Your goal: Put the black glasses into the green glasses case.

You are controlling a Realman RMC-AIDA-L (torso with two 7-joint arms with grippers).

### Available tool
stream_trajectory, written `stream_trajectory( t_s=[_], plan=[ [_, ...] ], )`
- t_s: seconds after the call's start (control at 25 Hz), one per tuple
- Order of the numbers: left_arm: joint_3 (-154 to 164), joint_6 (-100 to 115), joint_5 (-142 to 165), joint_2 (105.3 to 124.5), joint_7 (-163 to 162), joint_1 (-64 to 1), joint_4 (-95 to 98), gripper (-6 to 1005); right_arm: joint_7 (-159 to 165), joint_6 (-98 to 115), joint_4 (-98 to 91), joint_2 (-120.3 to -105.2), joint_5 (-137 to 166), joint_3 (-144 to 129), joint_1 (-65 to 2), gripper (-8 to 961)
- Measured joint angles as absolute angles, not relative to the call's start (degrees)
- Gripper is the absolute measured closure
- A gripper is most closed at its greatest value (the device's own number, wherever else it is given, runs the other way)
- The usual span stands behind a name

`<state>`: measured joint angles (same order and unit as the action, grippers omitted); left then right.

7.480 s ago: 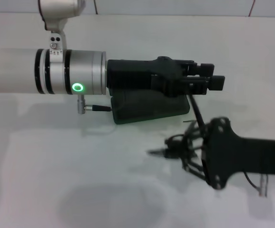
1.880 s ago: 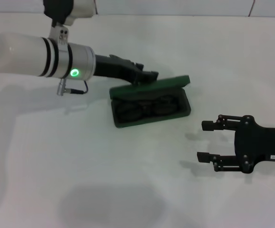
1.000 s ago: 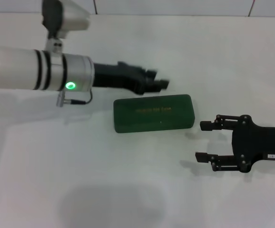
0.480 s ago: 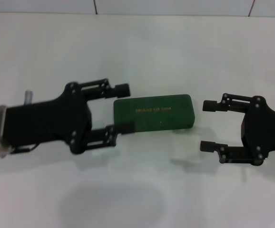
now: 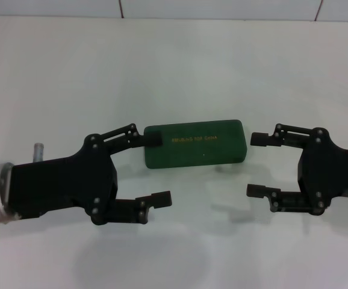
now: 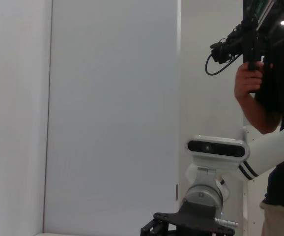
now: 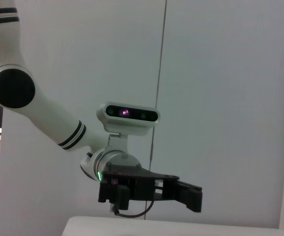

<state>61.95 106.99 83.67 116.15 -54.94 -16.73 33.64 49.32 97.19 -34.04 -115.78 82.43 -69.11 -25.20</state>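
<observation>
White tabletop [image 5: 180, 66] is lying bare around the two arms. Nearest the camera, the left gripper [image 5: 156, 168] is hovering with its jaws spread wide, one fingertip high above the left end of the green glasses case [image 5: 195, 143], the other hanging off to its near side. Across from it, the right gripper [image 5: 255, 164] is also gaping empty, its upper finger just beside the case's other end. Between them, slightly farther off, the case is lying shut with its gold lettering up; the black glasses are not showing anywhere, presumably sealed inside. Any level sweep by the left fingertip would be passing well above the case, without touching it.
</observation>
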Motion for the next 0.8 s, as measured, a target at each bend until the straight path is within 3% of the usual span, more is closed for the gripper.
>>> stream_trajectory(
  t_s=[0.8],
  plan=[
    [61.7, 106.6, 85.4, 116.96, -48.8, -19.0, 30.2, 107, 45.4, 92.9, -29.3, -115.89, 82.3, -69.5, -27.7, 228]
  ],
)
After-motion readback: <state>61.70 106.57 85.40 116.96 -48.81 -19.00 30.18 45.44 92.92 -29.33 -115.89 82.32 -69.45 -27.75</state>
